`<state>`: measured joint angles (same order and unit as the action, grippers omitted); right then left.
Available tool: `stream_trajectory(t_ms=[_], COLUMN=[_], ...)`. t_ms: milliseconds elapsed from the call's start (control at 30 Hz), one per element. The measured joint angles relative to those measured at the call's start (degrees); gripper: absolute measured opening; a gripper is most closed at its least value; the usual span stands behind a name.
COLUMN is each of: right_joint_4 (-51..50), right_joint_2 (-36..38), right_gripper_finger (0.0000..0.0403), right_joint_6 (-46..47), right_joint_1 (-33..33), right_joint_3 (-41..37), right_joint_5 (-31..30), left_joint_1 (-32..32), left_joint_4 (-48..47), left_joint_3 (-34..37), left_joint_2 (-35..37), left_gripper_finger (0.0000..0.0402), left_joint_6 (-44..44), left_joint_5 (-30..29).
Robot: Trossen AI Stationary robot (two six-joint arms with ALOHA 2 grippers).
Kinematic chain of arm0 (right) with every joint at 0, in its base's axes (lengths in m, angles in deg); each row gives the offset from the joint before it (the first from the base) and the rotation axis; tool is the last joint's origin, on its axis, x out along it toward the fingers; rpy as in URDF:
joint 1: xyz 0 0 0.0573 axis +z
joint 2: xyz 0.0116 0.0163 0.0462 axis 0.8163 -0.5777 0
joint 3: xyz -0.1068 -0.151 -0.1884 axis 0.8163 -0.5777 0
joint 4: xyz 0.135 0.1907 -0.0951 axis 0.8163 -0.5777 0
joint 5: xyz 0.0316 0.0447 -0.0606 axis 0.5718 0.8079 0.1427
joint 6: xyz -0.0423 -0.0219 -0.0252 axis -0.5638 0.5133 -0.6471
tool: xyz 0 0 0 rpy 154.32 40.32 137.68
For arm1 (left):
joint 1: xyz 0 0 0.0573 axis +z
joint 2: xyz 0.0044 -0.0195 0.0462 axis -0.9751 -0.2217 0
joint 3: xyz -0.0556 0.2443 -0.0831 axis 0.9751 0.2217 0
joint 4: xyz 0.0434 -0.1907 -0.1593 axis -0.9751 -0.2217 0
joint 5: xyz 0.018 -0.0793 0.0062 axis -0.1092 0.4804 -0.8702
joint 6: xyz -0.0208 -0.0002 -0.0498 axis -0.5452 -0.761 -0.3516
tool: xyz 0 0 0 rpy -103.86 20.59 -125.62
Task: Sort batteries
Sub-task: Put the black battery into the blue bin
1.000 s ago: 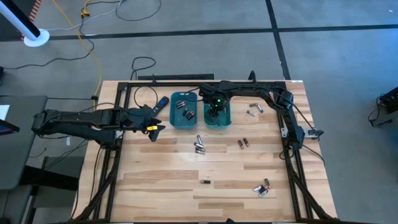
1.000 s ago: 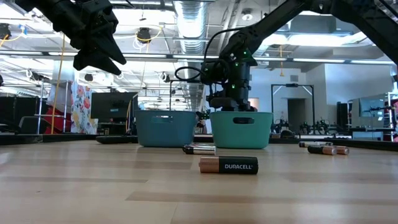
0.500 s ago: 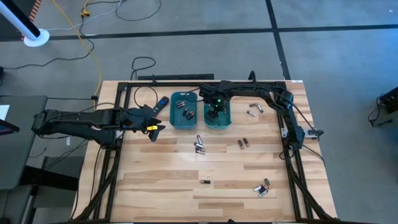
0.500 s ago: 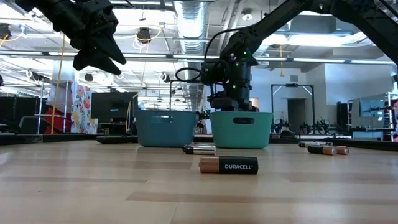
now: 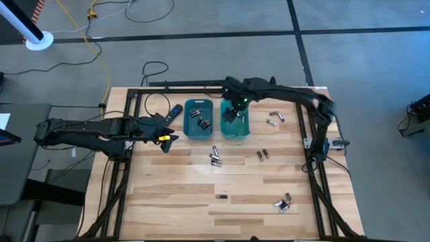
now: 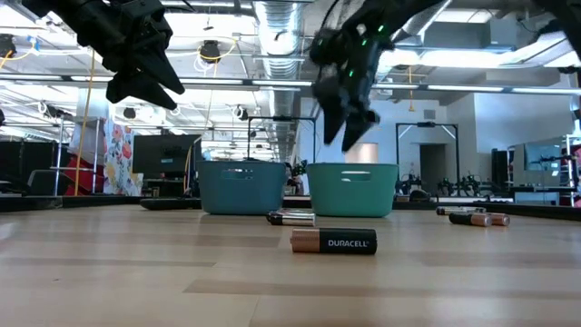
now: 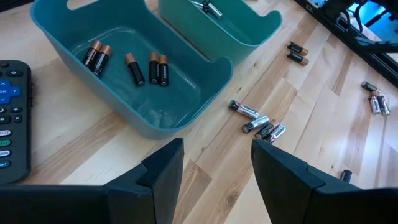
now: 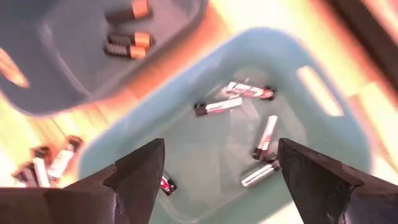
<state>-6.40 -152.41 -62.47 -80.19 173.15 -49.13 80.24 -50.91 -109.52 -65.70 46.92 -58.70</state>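
We are in a robotics lab or workshop hall: exposed ceiling ducts (image 6: 277, 18) and strip lights overhead, a grey concrete floor (image 5: 363, 60), a yellow cable (image 5: 101, 57) trailing beside the wooden worktop (image 5: 175, 195).

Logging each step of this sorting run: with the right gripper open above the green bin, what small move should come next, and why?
Probably swing the right gripper away from the green bin toward the loose batteries in front of the bins. Its fingers are open and empty, silvery cells already lie inside the bin, and batteries still lie on the table. The left gripper waits open beside the blue bin.
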Motion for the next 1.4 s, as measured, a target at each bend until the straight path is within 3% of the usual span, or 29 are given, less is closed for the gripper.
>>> stream_trajectory(t_ms=[167, 367, 800, 1000, 1400], right_joint_4=[-1.4, -7.1, -0.2, 1.4, 2.3], right_joint_2=[6.5, 13.2, 26.7, 29.5, 29.7], right_gripper_finger=[0.0327, 0.0327, 0.0327, 0.0327, 0.0327], right_joint_6=[3.2, 4.1, 9.1, 10.0, 10.6], right_joint_1=[-2.7, -6.7, -16.8, -19.4, -19.9], right_joint_3=[0.0, -2.5, -26.6, -30.5, -30.9], right_joint_5=[-0.7, -7.9, -8.3, -8.3, -8.2], left_joint_1=[0.0, 0.0, 0.0, 0.0, 0.0], left_joint_4=[0.0, 0.0, 0.0, 0.0, 0.0], left_joint_3=[0.0, 0.0, 0.0, 0.0, 0.0], left_joint_2=[0.0, 0.0, 0.0, 0.0, 0.0], left_gripper_finger=[0.0185, 0.0185, 0.0185, 0.0185, 0.0185], left_joint_6=[0.1, 0.0, 0.0, -0.1, -0.1], left_joint_5=[0.0, 0.0, 0.0, 0.0, 0.0])
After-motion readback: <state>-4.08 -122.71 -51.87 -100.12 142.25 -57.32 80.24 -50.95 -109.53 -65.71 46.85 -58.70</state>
